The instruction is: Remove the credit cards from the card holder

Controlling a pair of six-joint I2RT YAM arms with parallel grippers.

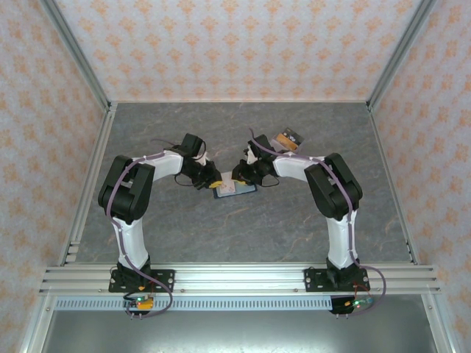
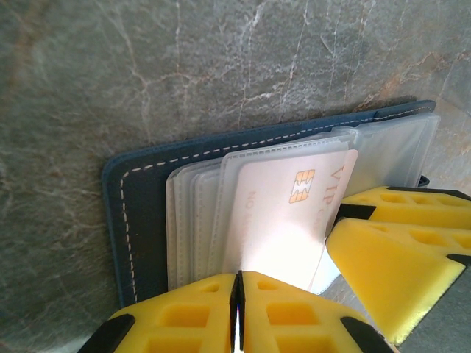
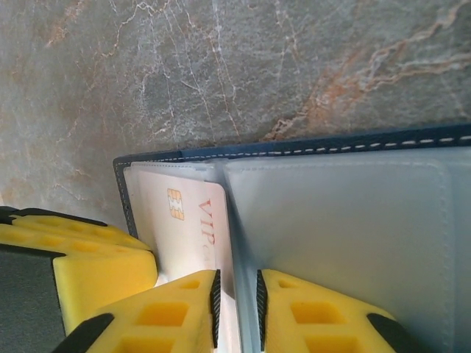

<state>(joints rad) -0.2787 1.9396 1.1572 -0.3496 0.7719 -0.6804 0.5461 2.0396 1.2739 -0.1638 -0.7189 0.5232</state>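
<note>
The navy card holder (image 1: 235,190) lies open mid-table, between both grippers. Its stitched cover (image 2: 140,213) carries several clear sleeves. A pale credit card (image 2: 272,213) with a gold chip and "VIP" lettering sits in one sleeve, its VIP end poking out. My left gripper (image 2: 237,294) is nearly shut at the near edge of that sleeve and card. My right gripper (image 3: 235,301) stands at the VIP end of the card (image 3: 188,228), jaws a narrow gap apart, a clear sleeve edge standing between them. The holder's navy rim (image 3: 294,149) runs along the top.
A small box (image 1: 287,140) lies on the grey marble table behind the right arm. The right gripper's yellow fingers (image 2: 390,250) crowd the card's right end, and the left gripper's fingers (image 3: 96,272) sit close on the other side. Patterned walls enclose the table.
</note>
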